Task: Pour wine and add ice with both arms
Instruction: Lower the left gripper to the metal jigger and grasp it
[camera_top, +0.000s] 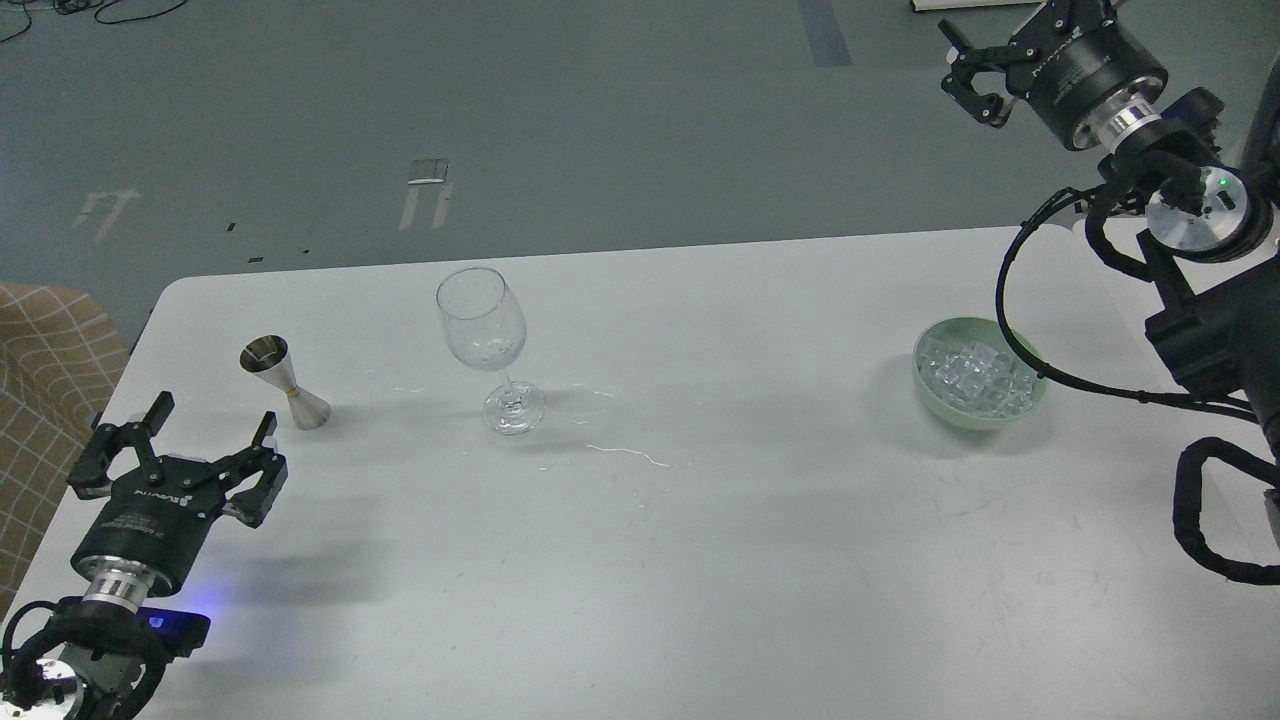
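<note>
Left claw (205, 440) hovers low over the near-left of the table (760, 560), fingers spread wide, holding nothing; right claw (968, 72) is raised beyond the far-right corner, fingers parted, also empty. Judged step: an opening reach, nothing yet grasped. The steel jigger (285, 383) stands just ahead of the left claw; recommended approach is level, closing on its narrow waist, lifted upright so nothing spills. The wine glass (490, 345) stands upright near the jigger, apart from it, apparently empty save for droplets; thin wet streaks mark the table by its foot. The ice (975, 377), clear glossy cubes, lies heaped in a pale green bowl (935, 400) at centre-right, well apart from the glass; the cubes will likely slip, so a slow, centred pinch is advised.
</note>
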